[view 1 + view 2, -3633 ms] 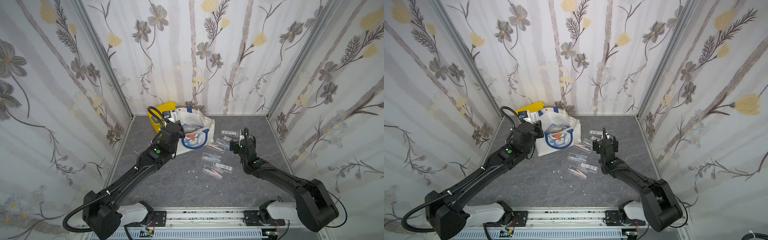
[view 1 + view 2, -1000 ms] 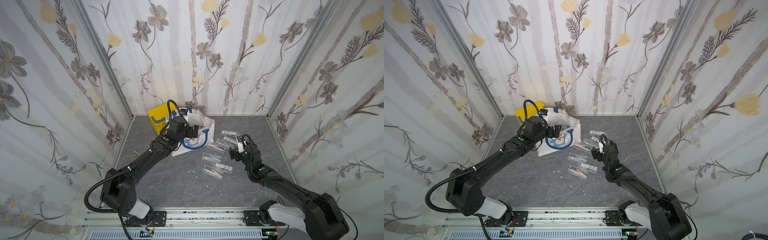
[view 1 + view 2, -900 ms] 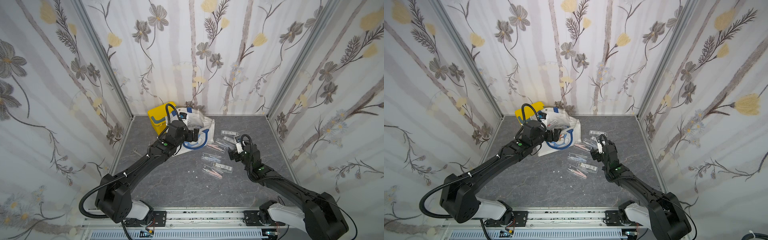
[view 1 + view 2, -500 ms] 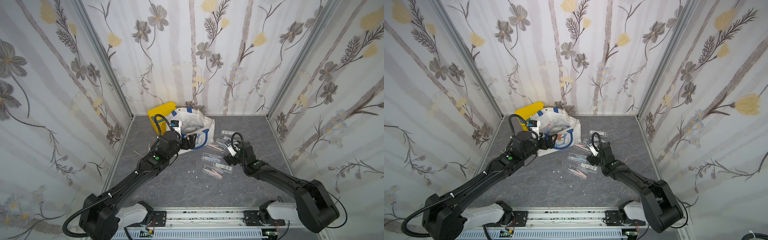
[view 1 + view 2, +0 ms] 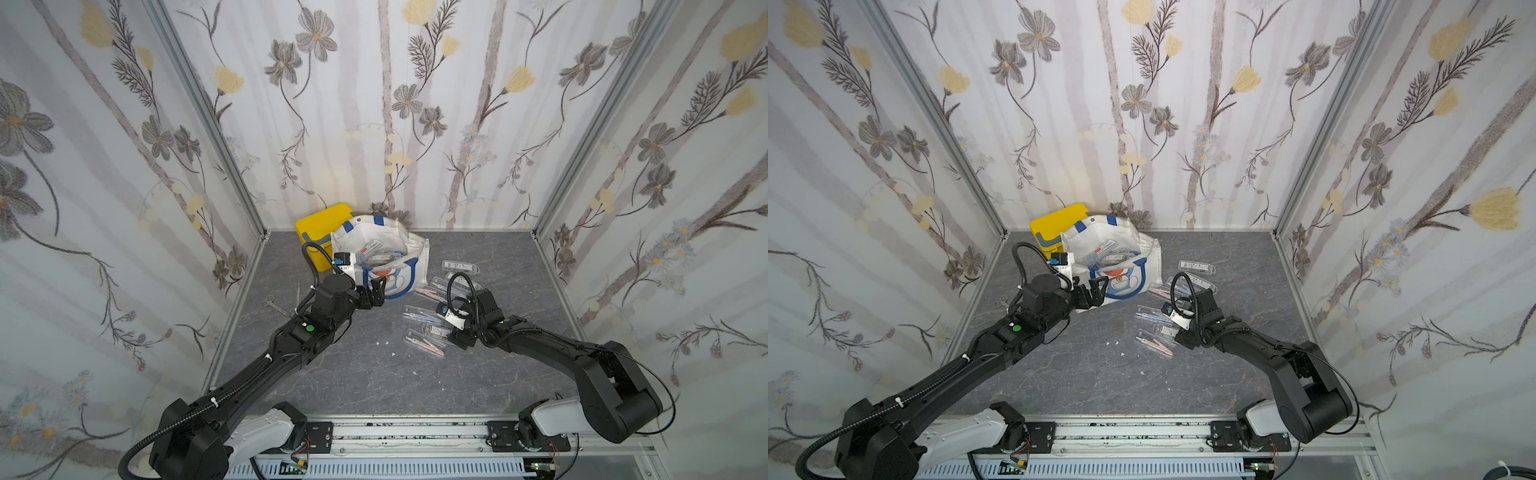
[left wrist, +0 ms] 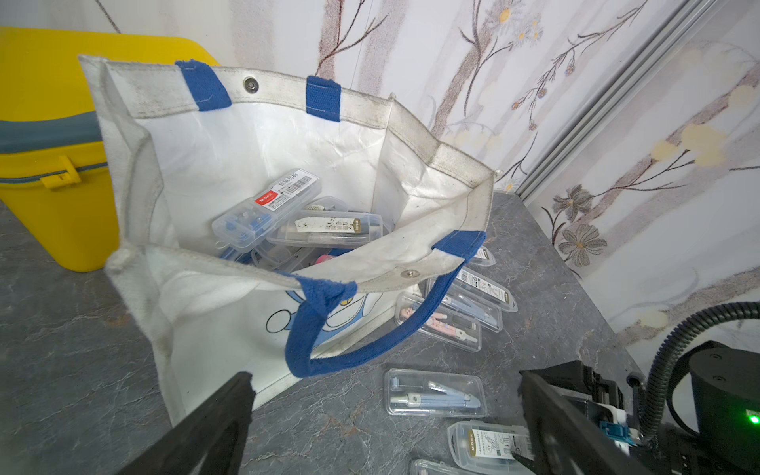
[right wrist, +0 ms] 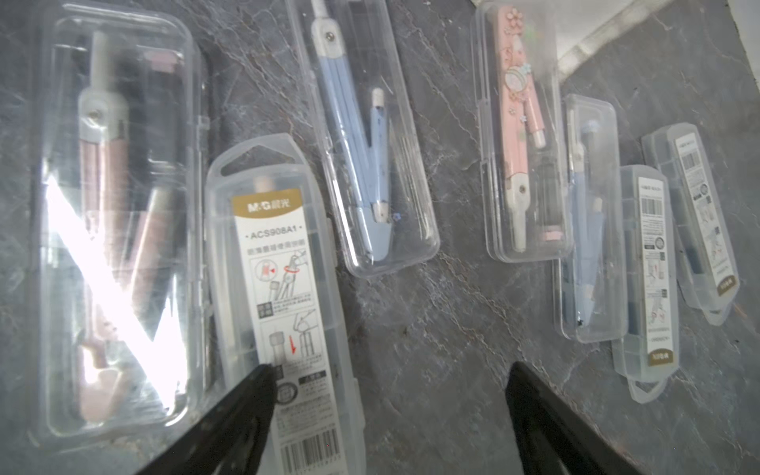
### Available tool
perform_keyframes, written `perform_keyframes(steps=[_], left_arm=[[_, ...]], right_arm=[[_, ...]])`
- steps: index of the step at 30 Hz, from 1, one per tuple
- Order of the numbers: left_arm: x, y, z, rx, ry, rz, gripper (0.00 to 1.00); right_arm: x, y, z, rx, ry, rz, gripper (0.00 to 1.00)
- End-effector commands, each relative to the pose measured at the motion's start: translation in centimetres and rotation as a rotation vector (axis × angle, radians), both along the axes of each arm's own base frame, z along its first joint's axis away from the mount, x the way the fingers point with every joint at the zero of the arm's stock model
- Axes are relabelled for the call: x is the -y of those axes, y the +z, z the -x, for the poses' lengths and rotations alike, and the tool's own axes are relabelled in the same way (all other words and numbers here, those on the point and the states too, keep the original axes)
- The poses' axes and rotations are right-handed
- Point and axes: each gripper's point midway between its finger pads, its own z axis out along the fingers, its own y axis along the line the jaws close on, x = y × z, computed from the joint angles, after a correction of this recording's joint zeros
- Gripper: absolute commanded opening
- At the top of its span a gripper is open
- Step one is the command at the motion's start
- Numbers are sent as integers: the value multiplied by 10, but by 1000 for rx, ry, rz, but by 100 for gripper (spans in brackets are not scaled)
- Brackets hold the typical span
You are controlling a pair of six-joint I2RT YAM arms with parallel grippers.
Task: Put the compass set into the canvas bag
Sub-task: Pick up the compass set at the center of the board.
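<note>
Ideally the right gripper (image 7: 388, 370), jaws apart and empty, centres across the labelled compass set (image 7: 271, 263) lying near the canvas bag (image 6: 214, 152) before closing; the left gripper (image 6: 384, 375) hangs open before that bag.

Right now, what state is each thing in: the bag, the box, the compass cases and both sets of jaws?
White canvas bag with blue handles, mouth open, partly filled.
Clear plastic compass cases inside the bag, shut, piled loosely.
Clear plastic compass cases outside the bag, shut, lying flat.
Yellow plastic box, lid shut.
Left gripper, jaws wide apart, empty.
Right gripper, jaws apart, empty, above a labelled case.
</note>
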Motion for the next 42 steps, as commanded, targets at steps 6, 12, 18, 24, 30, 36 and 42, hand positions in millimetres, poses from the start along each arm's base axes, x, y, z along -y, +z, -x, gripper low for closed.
perform_keyframes(steps=[6,12,18,24,30,36,42], left_arm=[[-9,-1,2,20,36,-6,100],[-15,-5,4,23,55,-18,100],[-18,-10,6,17,61,-26,100],[-17,-12,5,14,61,-30,100],[-16,-16,4,10,56,-28,100],[-17,-16,4,11,58,-38,100],[-20,-18,6,10,69,-43,100]], right_arm=[[6,-21,26,-123,108,62,86],[9,-24,31,-155,125,84,86],[10,-19,33,-166,125,88,86],[2,5,31,-108,143,31,86],[4,-3,40,-152,141,43,86],[9,-15,32,-165,104,82,86],[6,-22,23,-188,73,80,81]])
